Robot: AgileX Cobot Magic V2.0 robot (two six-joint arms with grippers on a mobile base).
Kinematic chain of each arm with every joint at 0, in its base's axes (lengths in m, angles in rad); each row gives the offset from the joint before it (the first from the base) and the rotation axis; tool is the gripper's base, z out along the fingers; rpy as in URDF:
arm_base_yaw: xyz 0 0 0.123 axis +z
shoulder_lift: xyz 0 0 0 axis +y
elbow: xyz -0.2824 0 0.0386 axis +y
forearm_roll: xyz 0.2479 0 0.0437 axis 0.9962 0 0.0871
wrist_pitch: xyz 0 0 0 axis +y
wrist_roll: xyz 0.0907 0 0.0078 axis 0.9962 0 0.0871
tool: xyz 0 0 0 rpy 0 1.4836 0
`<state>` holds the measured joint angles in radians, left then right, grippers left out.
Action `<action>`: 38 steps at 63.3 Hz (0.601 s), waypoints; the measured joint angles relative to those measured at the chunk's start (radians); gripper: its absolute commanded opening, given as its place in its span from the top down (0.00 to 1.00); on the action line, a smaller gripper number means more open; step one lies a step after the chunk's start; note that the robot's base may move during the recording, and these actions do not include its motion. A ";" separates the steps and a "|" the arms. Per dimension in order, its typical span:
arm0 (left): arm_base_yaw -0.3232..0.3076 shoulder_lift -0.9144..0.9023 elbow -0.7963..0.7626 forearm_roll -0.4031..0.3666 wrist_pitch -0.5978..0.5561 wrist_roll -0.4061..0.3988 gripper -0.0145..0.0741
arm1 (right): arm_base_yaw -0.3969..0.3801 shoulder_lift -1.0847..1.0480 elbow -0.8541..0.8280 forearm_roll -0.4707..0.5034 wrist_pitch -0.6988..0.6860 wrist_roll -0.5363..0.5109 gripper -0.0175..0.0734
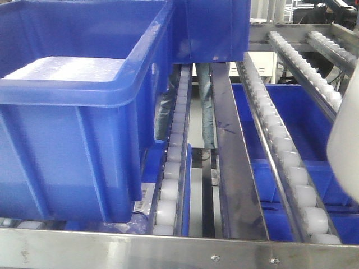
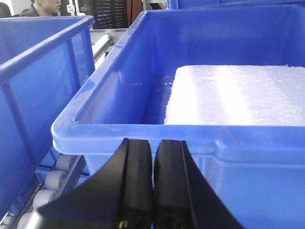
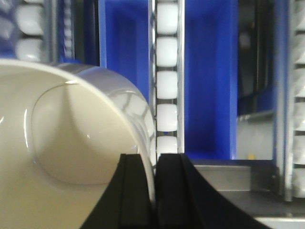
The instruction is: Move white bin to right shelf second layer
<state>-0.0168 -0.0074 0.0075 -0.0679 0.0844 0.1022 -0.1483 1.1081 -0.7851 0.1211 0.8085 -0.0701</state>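
Right gripper [image 3: 153, 191]: I see its two black fingers [image 3: 133, 191] pinched together on the rim wall of the white bin [image 3: 71, 143]; the wall passes between them, so I read this as a firm hold.
Left gripper [image 2: 153, 186]: its fingers are pressed together with nothing between them, in front of the near wall of a blue crate [image 2: 200, 71].
White bin position: carried in the air by the right arm, tilted, mouth toward the wrist camera, above the roller tracks. In the front view only a pale curved edge of it shows at the right border [image 1: 345, 151].
Progress: I judge the pick-up done and the bin brought to the shelf level [image 1: 179, 246], past its front rail. Setting it down on the rollers and letting go remain.
Shelf level: a riveted steel front rail at the near edge, then long tracks of white rollers [image 1: 283, 151] running to the far edge. The blue crate, holding a white foam slab [image 2: 238, 95], fills the near left corner.
Room: a second blue crate [image 2: 38, 76] stands left of the first. A person [image 2: 45, 7] is behind it, and legs in jeans [image 1: 205, 106] show beyond the far edge.
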 measured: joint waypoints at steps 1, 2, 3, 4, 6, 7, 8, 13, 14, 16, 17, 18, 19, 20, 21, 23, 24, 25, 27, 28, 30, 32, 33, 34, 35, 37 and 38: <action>0.000 0.000 0.000 0.000 0.000 0.000 0.74 | 0.000 0.009 0.000 0.000 0.000 0.000 0.74; 0.000 0.000 0.000 0.000 0.000 0.000 0.74 | 0.000 0.018 0.000 0.000 0.000 0.000 0.74; 0.000 0.000 0.000 0.000 0.000 0.000 0.74 | 0.000 0.027 0.000 0.000 0.000 0.000 0.74; 0.000 0.000 0.000 0.000 0.000 0.000 0.74 | 0.000 0.038 0.000 0.000 0.000 0.000 0.74; 0.000 0.000 0.000 0.000 0.000 0.000 0.74 | 0.000 0.053 0.000 0.000 0.000 0.000 0.74; 0.000 0.000 0.000 0.000 0.000 0.000 0.74 | 0.000 0.058 0.000 0.000 0.000 0.000 0.74; 0.000 0.000 0.000 0.000 0.000 0.000 0.74 | 0.000 0.063 0.000 0.000 0.000 0.000 0.74; 0.000 0.000 0.000 0.000 0.000 0.000 0.74 | 0.000 0.082 0.000 0.000 -0.007 0.000 0.74; 0.000 0.000 0.000 0.000 0.000 0.000 0.74 | 0.000 0.087 0.000 0.000 -0.008 0.000 0.74; 0.000 0.000 0.000 0.000 0.000 0.000 0.74 | 0.000 0.092 0.000 0.000 -0.008 0.000 0.74; 0.000 0.000 0.000 0.000 0.000 0.000 0.74 | 0.000 0.094 0.000 0.000 -0.009 0.000 0.74; 0.000 0.000 0.000 0.000 0.000 0.000 0.74 | 0.000 0.098 0.000 0.000 -0.009 0.000 0.74; 0.000 0.000 0.000 0.000 0.000 0.000 0.74 | 0.000 0.100 0.000 0.000 -0.009 0.000 0.74; 0.000 0.000 0.000 0.000 0.000 0.000 0.74 | 0.000 0.101 0.000 0.000 -0.009 0.000 0.73; 0.000 0.000 0.000 0.000 0.000 0.000 0.74 | 0.000 0.104 0.000 0.000 -0.009 0.000 0.72; 0.000 0.000 0.000 0.000 0.000 0.000 0.74 | 0.000 0.108 0.000 0.000 -0.009 0.000 0.69; 0.000 0.000 0.000 0.000 0.000 0.000 0.74 | 0.000 0.108 0.000 0.000 -0.009 0.000 0.68; 0.000 0.000 0.000 0.000 0.000 0.000 0.74 | 0.000 0.110 0.000 0.000 -0.009 0.000 0.66; 0.000 0.000 0.000 0.000 0.000 0.000 0.74 | 0.000 0.110 0.000 0.000 -0.011 0.000 0.62; 0.000 0.000 0.000 0.000 0.000 0.000 0.74 | 0.000 0.112 0.000 0.000 -0.012 0.000 0.58; 0.000 0.000 0.000 0.000 0.000 0.000 0.74 | 0.000 0.111 0.000 0.000 -0.013 0.000 0.51; 0.000 0.000 0.000 0.000 0.000 0.000 0.74 | 0.000 0.111 0.000 0.002 -0.016 0.000 0.46; 0.000 0.000 0.000 0.000 0.000 0.000 0.74 | 0.000 0.111 0.000 0.004 -0.019 0.000 0.44; 0.000 0.000 0.000 0.000 0.000 0.000 0.74 | 0.000 0.111 0.000 0.006 -0.019 0.000 0.42; 0.000 0.000 0.000 0.000 0.000 0.000 0.74 | 0.000 0.111 0.000 0.006 -0.021 0.000 0.41; 0.000 0.000 0.000 0.000 0.000 0.000 0.74 | 0.000 0.111 0.000 0.009 -0.025 0.000 0.39; 0.000 0.000 0.000 0.000 0.000 0.000 0.74 | 0.000 0.111 0.000 0.009 -0.025 0.000 0.39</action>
<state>-0.0168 -0.0074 0.0075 -0.0679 0.0844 0.1022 -0.1483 1.2194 -0.7848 0.1297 0.7830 -0.0701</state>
